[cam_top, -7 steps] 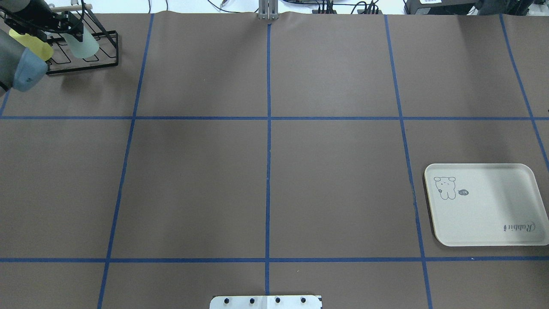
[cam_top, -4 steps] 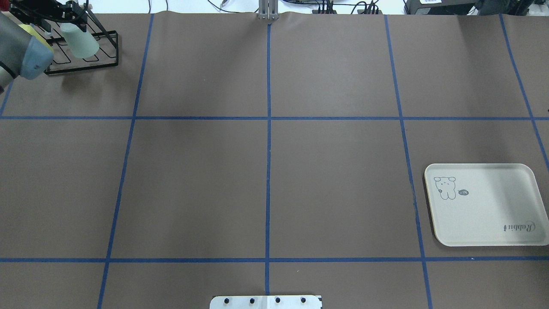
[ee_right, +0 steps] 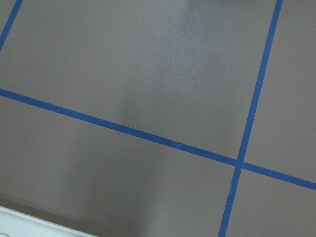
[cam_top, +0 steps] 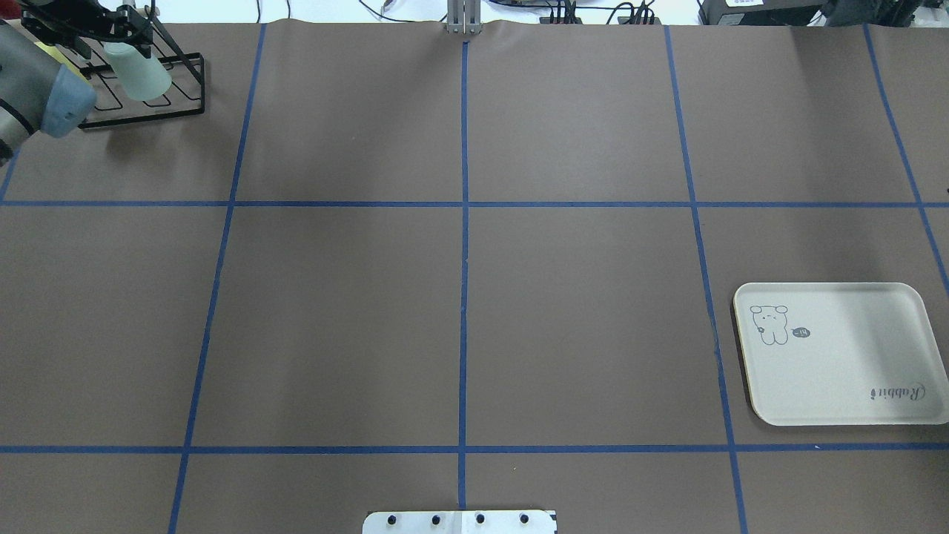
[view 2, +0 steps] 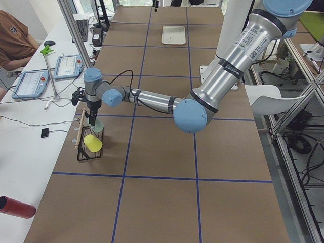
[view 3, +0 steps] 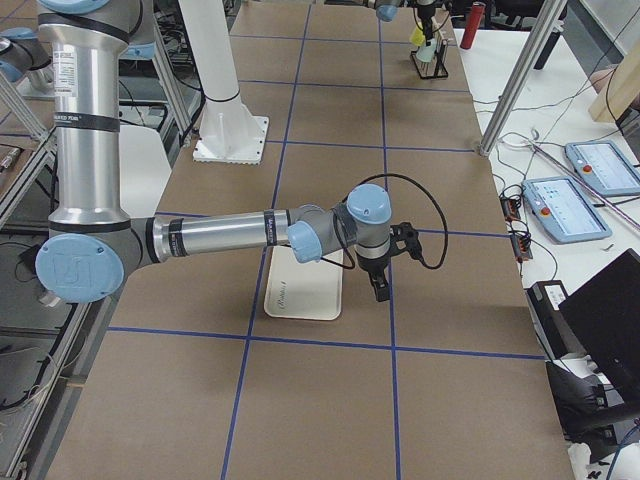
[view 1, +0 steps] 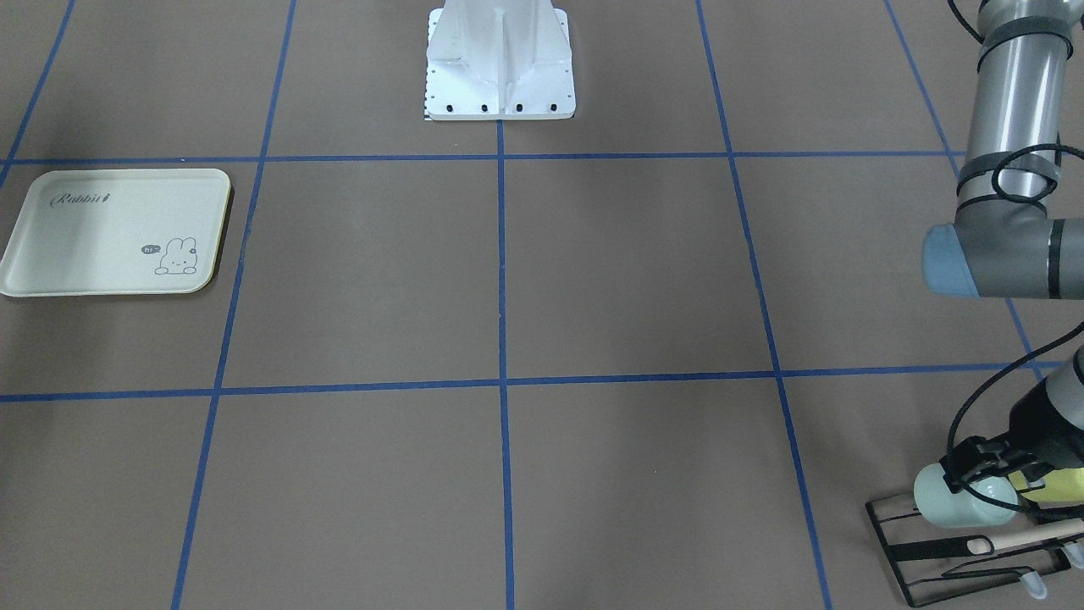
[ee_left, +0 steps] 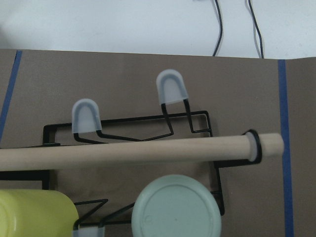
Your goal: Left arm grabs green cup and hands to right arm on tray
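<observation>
The pale mint green cup [cam_top: 139,72] hangs tilted on the black wire rack [cam_top: 182,85] at the table's far left corner. My left gripper [cam_top: 122,22] is open near its upper end, which also shows in the front-facing view [view 1: 974,466]. The left wrist view shows the cup's round base [ee_left: 176,207] below the rack's wooden rod [ee_left: 128,150]. The cream Rabbit tray [cam_top: 852,371] lies at the near right with nothing on it. My right gripper [view 3: 380,292] hovers just beside the tray [view 3: 300,300]. I cannot tell whether it is open or shut.
A yellow cup [view 1: 1054,485] sits on the rack next to the green cup. The white robot base [view 1: 500,76] stands at the table's middle edge. Blue tape lines grid the brown table. A red cylinder [view 2: 15,207] and control tablets lie on the side bench.
The left gripper has shifted a little down and sideways. The left elbow has swung slightly. The tray has not moved.
</observation>
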Tool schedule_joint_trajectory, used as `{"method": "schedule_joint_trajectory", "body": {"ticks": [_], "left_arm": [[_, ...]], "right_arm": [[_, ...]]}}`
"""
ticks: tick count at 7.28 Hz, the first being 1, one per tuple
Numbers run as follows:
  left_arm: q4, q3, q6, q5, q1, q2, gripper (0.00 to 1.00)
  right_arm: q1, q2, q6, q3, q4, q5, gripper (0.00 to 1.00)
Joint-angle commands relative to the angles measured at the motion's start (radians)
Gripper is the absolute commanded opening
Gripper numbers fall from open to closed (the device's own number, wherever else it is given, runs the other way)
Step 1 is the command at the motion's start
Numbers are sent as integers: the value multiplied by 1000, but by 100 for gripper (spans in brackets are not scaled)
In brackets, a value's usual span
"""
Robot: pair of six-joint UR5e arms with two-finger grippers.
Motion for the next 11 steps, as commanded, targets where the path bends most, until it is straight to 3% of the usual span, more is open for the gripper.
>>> {"method": "schedule_joint_trajectory", "body": {"ticks": [1, 11], "left_arm": [[-1, 13, 0, -1, 2, -16, 94], [-1, 44, 11, 1, 18, -16, 90]], "right_arm": [[0, 0, 0, 0, 0, 0, 100], [-5, -2, 2, -2, -2, 2, 100]]}}
